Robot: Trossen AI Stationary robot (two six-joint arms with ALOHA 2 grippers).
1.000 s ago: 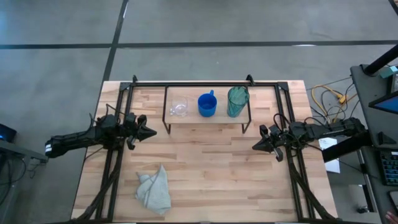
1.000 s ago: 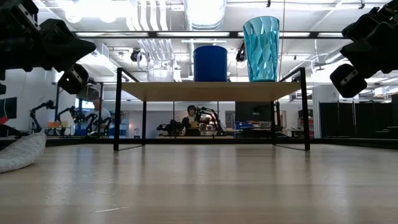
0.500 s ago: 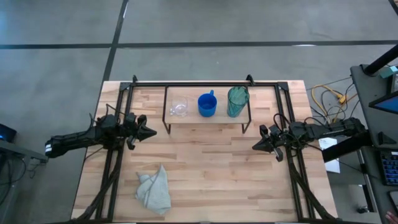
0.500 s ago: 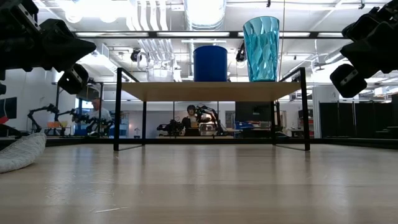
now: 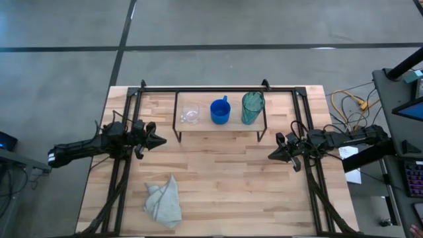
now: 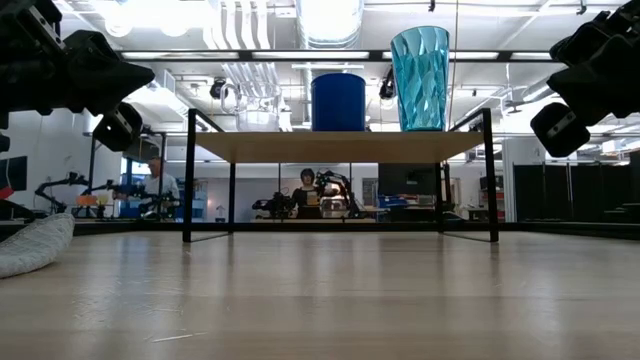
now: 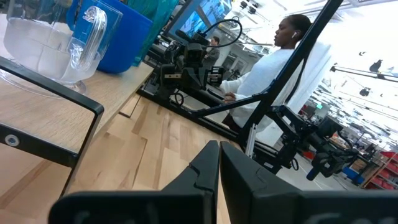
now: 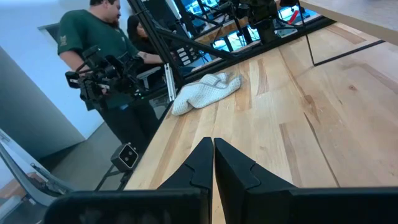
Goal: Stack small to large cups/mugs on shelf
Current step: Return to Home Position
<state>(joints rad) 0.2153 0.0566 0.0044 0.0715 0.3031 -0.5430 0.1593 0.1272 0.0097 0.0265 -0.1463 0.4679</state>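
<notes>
The shelf (image 5: 220, 127), a black wire rack with a light wooden top, stands at the table's far middle. On its top stand, left to right, the small clear glass cup (image 5: 190, 114), the blue handled mug (image 5: 220, 111) and the taller teal cup (image 5: 252, 107). In the low view the blue mug (image 6: 338, 101) and the teal cup (image 6: 419, 78) show on the shelf top (image 6: 340, 146). My left gripper (image 5: 161, 141) is shut and empty at the table's left, my right gripper (image 5: 271, 155) shut and empty at its right.
A pale grey-green cloth (image 5: 164, 202) lies crumpled at the near left of the table; it also shows in the right wrist view (image 8: 205, 89). Black frame rails (image 5: 119, 178) run along both table sides. People stand in the room beyond the table (image 7: 273, 56).
</notes>
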